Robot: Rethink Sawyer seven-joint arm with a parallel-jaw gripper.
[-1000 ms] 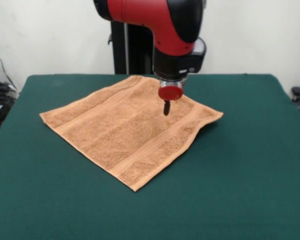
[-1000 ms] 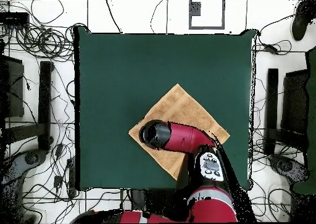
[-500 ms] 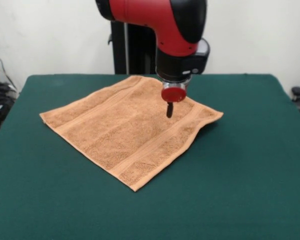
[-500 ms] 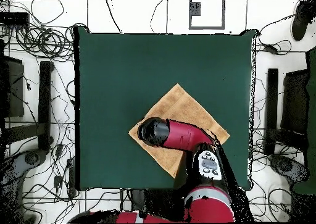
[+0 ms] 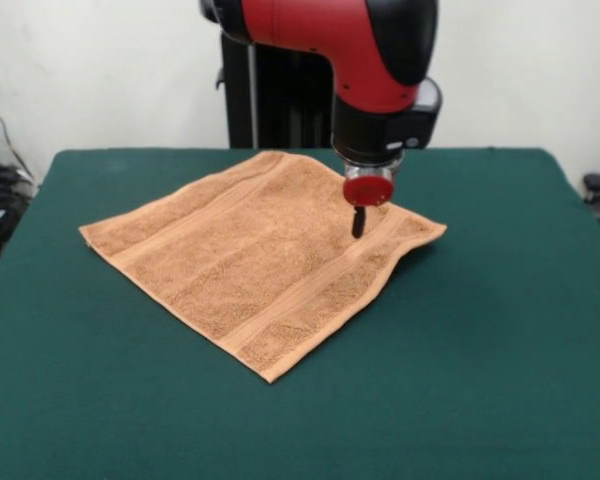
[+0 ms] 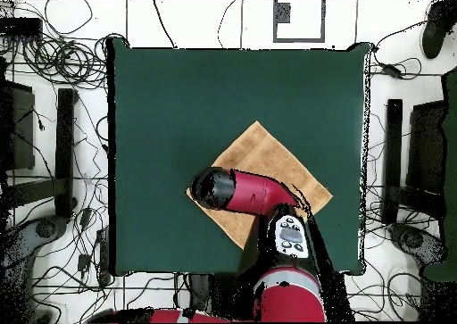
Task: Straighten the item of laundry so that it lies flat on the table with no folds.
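Note:
The orange-tan towel (image 5: 260, 245) lies spread on the green table (image 5: 480, 360), set like a diamond. It is mostly flat, with a slight ripple and lift at its right corner (image 5: 425, 232) in the front view. My gripper (image 5: 358, 222) hangs from the red arm just over the towel, close to that right corner. Its black fingertips are together, holding nothing. In the overhead view the towel (image 6: 268, 155) sits in the lower middle of the table (image 6: 178, 97), and the arm's wrist (image 6: 214, 188) covers the gripper and the towel's left corner.
The robot's black pedestal (image 5: 270, 100) stands behind the table's far edge. Cables and equipment (image 6: 54, 142) lie on the floor around the table. The towel's woven bands run near its hems.
The gripper has moved to the right in the front view, toward the towel's right corner, staying at about the same height. The towel has not moved.

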